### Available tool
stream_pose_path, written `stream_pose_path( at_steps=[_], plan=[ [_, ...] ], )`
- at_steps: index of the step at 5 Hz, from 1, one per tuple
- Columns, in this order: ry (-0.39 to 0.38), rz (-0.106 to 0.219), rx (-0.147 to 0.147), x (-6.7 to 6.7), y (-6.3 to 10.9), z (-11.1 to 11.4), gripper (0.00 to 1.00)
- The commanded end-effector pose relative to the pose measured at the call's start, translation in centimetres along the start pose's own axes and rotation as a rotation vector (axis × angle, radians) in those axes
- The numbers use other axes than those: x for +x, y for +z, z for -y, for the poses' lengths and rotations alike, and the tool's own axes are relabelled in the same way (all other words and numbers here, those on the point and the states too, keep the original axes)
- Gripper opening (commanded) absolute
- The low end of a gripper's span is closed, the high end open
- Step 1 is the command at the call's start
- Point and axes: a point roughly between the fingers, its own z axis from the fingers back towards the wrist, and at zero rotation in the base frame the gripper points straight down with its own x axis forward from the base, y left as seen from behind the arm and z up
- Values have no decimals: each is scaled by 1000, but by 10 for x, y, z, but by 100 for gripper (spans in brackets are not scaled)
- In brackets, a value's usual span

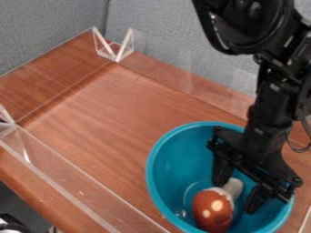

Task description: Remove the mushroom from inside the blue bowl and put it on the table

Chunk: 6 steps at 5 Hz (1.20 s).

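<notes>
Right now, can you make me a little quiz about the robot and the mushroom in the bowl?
1. True or false: the mushroom lies inside the blue bowl.
2. Where is the gripper? A) above the bare table B) down inside the bowl, its fingers either side of the mushroom's pale stem C) outside the clear walls
3. Fill in: the mushroom's cap is red-orange and its stem is ____.

Key: 1 true. 2 B. 3 cream-white. The table holds no mushroom yet; whether the fingers already pinch it cannot be told.
</notes>
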Motion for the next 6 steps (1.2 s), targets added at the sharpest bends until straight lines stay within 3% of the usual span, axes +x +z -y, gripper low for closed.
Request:
stream_pose_path(
  at_steps=[1, 3, 4, 5, 6],
  plan=[
    [6, 34, 11, 3, 17, -9, 0],
    [17, 84, 46, 7, 60, -25, 0],
    [61, 136, 71, 2, 95, -45, 0],
    [114, 170, 78, -6, 115, -68, 0],
    [109, 151, 73, -6, 102, -63, 0]
  ],
)
